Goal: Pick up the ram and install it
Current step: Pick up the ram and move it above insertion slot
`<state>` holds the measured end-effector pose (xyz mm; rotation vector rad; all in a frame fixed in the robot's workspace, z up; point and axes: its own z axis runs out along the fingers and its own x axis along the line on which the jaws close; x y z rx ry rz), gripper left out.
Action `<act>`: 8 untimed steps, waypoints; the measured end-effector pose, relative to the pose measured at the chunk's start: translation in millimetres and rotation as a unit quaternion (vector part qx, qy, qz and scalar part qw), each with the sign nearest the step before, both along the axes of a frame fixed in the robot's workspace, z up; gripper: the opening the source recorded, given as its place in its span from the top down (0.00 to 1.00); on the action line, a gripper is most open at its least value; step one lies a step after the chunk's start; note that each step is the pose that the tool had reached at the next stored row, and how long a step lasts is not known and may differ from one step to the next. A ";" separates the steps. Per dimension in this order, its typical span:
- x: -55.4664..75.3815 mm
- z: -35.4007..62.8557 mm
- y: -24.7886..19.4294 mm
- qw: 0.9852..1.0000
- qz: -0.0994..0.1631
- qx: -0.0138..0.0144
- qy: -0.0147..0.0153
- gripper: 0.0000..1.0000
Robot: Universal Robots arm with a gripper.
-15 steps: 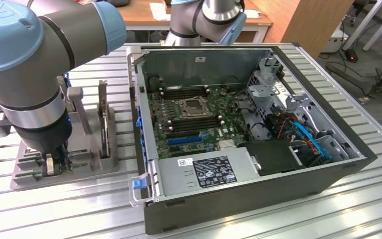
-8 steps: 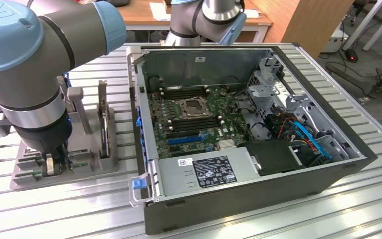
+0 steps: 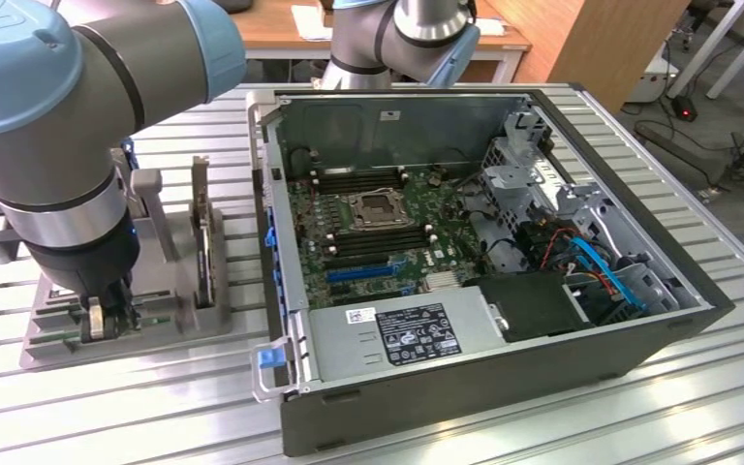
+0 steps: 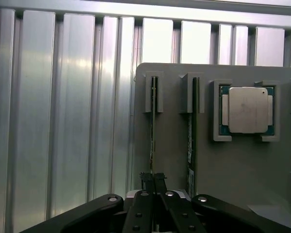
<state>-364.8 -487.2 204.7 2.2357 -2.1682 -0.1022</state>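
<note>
One ribbed aluminium worktop (image 3: 708,387) is carrying everything, its slats running across the exterior view. Behind it, in the upper right of that frame, a wooden cabinet (image 3: 604,48) is standing, and dark cables (image 3: 734,145) are trailing over a grey floor.

Sitting at the centre of the exterior view, the open computer case (image 3: 476,397) is lying on its side, showing its green motherboard (image 3: 372,223) and a silver power supply (image 3: 398,334) near the frame's bottom edge. The grey and blue arm (image 3: 62,184) is filling the upper left of that frame and reaching straight down to the lower left.

Under it, a grey holder (image 4: 233,165) is resting on the slats, just beside the case. A dark upright card (image 3: 201,232) is standing in the holder.

The ram (image 4: 152,126) is standing on its thin edge in one slot of the holder, green edge facing the wrist camera. Its long axis is lying level, in line with the slats, and its far end is sitting in a notched bracket. A second stick (image 4: 191,131) is lying parallel in the neighbouring slot, and a silver processor (image 4: 247,110) is sitting in a square recess beyond that.

The claw (image 4: 153,178) is pinching the middle of the ram, its black fingertips closed against both faces.
</note>
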 end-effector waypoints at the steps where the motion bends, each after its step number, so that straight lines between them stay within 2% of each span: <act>1: 0.0 0.2 0.0 1.000 0.000 0.000 0.000 0.89; 8: 0.0 2.7 0.0 1.000 0.000 0.000 0.000 0.89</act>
